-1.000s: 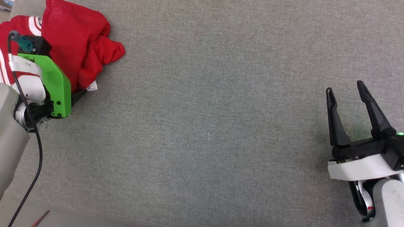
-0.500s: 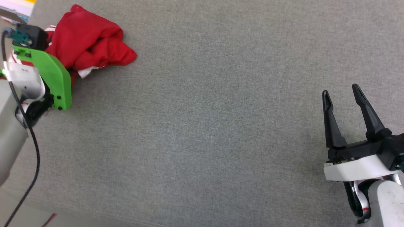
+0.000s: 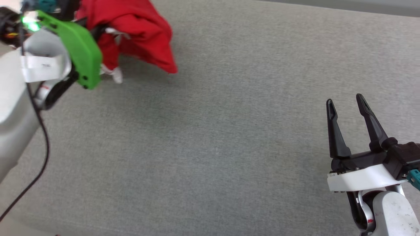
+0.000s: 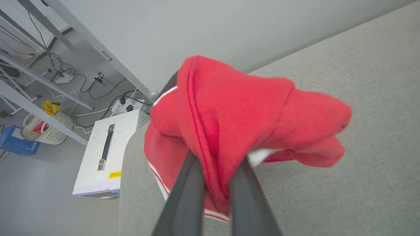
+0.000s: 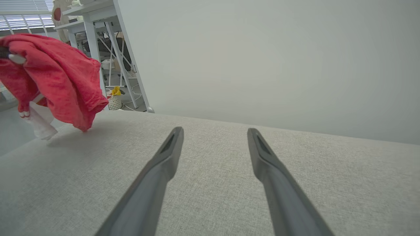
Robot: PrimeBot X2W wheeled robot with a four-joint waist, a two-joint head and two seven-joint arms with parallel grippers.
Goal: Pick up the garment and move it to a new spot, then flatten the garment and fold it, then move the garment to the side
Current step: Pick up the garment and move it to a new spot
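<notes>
Left claw (image 4: 215, 170): nearly shut, pinching a fold of the garment (image 4: 236, 108). The red cloth bunches up over and around both fingers, and the fingertips are buried in it.

Head view: the garment (image 3: 141, 29) hangs off the left claw at 11 o'clock, just past the green wrist bracket (image 3: 78, 49). It is lifted, with a red flap drooping toward 5 o'clock and a white piece dangling under it.

Right wrist view: the garment (image 5: 55, 72) is at 10 o'clock. Its lowest red tip is at or just above the table (image 5: 295, 170); I can't tell if it touches.

Right claw (image 3: 344, 99): fingers spread wide with nothing between them, at 4 o'clock in the head view, well apart from the garment.

The table (image 3: 210, 147) is covered in grey woven fabric.

Room: plain pale wall. In the left wrist view, at 8–9 o'clock on the floor, there's a white box with a black handle (image 4: 105, 154), a wicker basket (image 4: 46, 129), a blue box (image 4: 16, 144), loose cables and grey frame legs. In the right wrist view, a white desk frame (image 5: 95, 19) and blinds (image 5: 19, 23) sit at 10–11 o'clock.

The garment's top is cut off by the head view's upper edge. The chest print is unreadable because the cloth is too bunched.
</notes>
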